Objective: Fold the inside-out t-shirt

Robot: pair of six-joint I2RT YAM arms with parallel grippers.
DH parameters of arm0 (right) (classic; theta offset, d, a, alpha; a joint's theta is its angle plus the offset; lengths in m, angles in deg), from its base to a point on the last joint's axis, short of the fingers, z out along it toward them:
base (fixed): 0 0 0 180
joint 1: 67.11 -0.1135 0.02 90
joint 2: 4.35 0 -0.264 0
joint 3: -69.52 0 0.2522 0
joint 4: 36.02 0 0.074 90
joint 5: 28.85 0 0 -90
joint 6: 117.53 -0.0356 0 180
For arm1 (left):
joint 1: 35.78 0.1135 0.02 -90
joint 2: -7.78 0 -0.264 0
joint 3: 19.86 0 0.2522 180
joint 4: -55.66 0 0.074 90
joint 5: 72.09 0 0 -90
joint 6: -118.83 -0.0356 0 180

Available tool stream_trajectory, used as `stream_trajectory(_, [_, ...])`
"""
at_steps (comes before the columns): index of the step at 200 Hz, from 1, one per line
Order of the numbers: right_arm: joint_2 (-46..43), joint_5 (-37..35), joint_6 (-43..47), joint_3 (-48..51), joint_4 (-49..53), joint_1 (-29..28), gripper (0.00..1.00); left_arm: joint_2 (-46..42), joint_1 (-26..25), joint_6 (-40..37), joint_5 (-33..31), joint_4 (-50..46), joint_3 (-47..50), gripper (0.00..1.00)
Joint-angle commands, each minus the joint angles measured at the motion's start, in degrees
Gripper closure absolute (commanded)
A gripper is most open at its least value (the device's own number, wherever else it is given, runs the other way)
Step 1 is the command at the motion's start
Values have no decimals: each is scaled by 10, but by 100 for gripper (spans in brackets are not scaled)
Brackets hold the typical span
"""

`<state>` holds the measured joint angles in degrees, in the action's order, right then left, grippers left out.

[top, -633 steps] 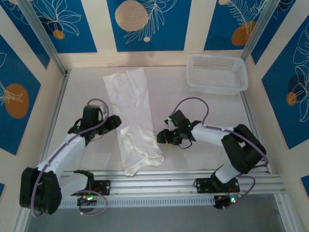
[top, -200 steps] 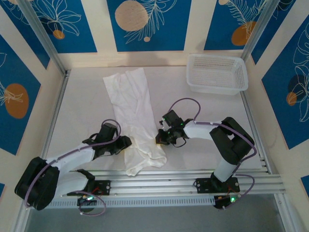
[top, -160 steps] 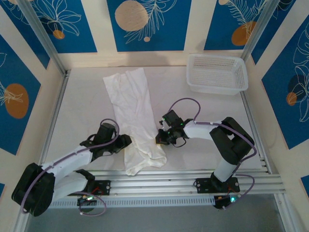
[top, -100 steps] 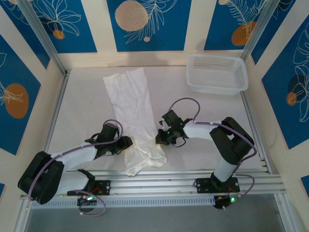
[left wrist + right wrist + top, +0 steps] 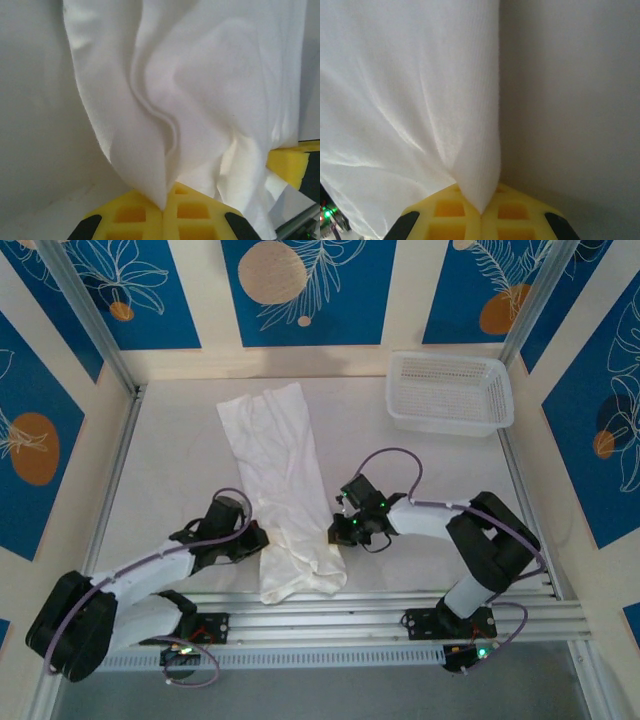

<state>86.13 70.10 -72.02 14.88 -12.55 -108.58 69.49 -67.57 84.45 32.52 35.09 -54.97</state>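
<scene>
There's the left gripper (image 5: 163, 209) pinched tight on the left edge of the inside-out t-shirt (image 5: 280, 490), the right gripper (image 5: 481, 210) clamped on its right edge, the cloth lying as a long strip down the table (image 5: 170, 460) between both arms.

Overhead from behind, wrists close — sharing t-shirt (image 5: 278, 470)

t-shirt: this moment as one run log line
stage: grasp | left gripper: shut on t-shirt near left edge | right gripper: shut on near right edge | t-shirt: long narrow strip
</scene>
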Motion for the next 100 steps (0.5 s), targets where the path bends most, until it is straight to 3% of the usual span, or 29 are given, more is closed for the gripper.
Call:
stream_trajectory(1, [-32, -19, 13, 8, 47, -39, 100, -35, -9, -34, 14, -62, 12, 100])
stream_trajectory(26, [-78, -38, 7, -6, 85, -59, 100, -105, -19, -14, 14, -99, 2, 100])
stream_trajectory(56, [-134, -64, 9, -72, 122, -32, 100, -186, -18, -4, -96, -195, -63, 100])
stream_trajectory(75, [-116, -83, 37, -158, 149, -4, 100, -160, -1, -31, -167, -243, -133, 100])
stream_trajectory(100, [-47, -88, 69, -270, 159, 38, 100, -73, 52, -73, -176, -220, -211, 100])
